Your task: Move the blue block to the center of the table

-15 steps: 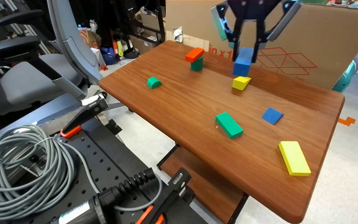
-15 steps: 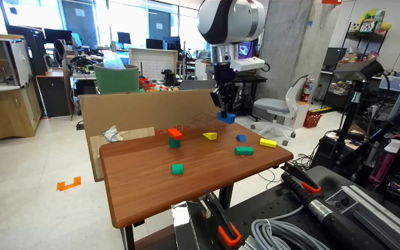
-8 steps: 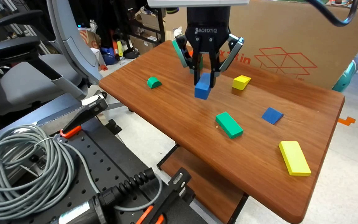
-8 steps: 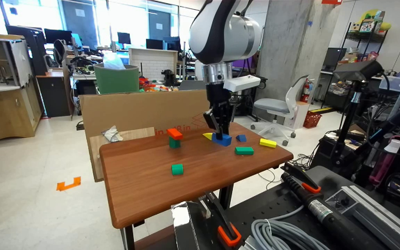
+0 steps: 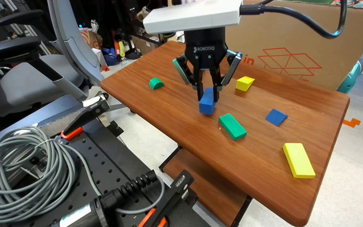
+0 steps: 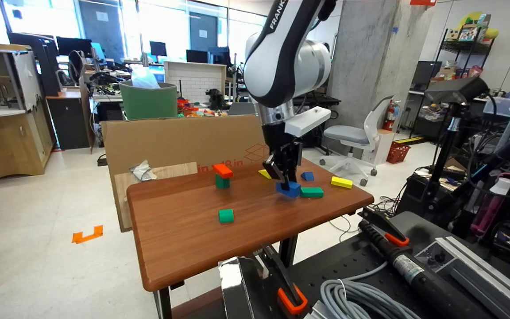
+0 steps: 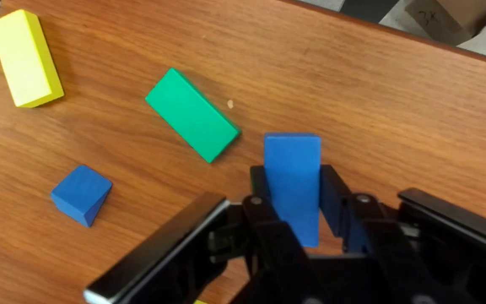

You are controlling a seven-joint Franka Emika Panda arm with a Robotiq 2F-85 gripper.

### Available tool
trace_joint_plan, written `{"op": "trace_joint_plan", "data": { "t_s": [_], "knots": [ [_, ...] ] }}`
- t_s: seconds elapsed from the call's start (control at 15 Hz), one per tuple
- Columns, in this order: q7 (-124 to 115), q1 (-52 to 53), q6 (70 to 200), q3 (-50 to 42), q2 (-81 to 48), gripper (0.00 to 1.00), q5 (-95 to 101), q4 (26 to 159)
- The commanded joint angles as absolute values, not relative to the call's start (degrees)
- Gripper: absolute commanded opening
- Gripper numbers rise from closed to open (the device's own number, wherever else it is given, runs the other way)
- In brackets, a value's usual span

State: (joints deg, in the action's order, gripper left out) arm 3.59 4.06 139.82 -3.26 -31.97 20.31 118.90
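Observation:
The blue block [image 5: 206, 105] is a chunky oblong deep-blue block, also in an exterior view [image 6: 288, 191] and in the wrist view [image 7: 292, 169]. My gripper [image 5: 208, 95] is shut on it, with one finger pressed on each long side. In the wrist view the gripper [image 7: 294, 185] has the block lengthwise between its fingertips. The block is very low over the middle part of the reddish-brown table [image 5: 169, 108]; I cannot tell if it touches the surface. The green block [image 5: 232, 126] lies close beside it, with a small gap in the wrist view [image 7: 192, 115].
A smaller blue piece [image 5: 276, 117], a yellow block [image 5: 298, 160] and a yellow wedge [image 5: 244, 83] lie on the table. A green half-round [image 5: 156, 83] lies apart. An orange-red block [image 6: 223, 170] sits on a green piece [image 6: 222, 181]. A cardboard sheet [image 6: 171, 141] stands behind the table.
My gripper, shut on the blue block throughout, has carried it from above the table's cardboard-side edge toward the middle and down. It is now near the green block. The other blocks have not moved.

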Motion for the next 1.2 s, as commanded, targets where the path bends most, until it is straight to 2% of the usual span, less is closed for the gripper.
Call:
{"op": "trace_joint_plan", "data": {
  "t_s": [0.0, 0.53, 0.6, 0.67, 1.0, 1.07, 1.13],
  "knots": [
    [0.44, 6.01, 141.49, -5.10, -34.76, 0.08, 23.75, 117.35],
    [5.09, 2.69, 136.49, -0.88, -35.14, 0.08, 16.11, 115.29],
    [6.20, 2.06, 135.46, -0.26, -34.55, 0.58, 14.55, 115.16],
    [6.84, 1.60, 134.81, 0.02, -34.08, 0.60, 13.26, 115.06],
    [10.92, -1.70, 136.53, 1.03, -23.77, 0.95, 8.35, 119.71],
    [11.75, -2.27, 137.12, 0.96, -21.03, 1.00, 8.07, 120.93],
    [12.28, -2.66, 137.55, 0.78, -18.51, 1.00, 7.73, 121.84]
  ]
}}
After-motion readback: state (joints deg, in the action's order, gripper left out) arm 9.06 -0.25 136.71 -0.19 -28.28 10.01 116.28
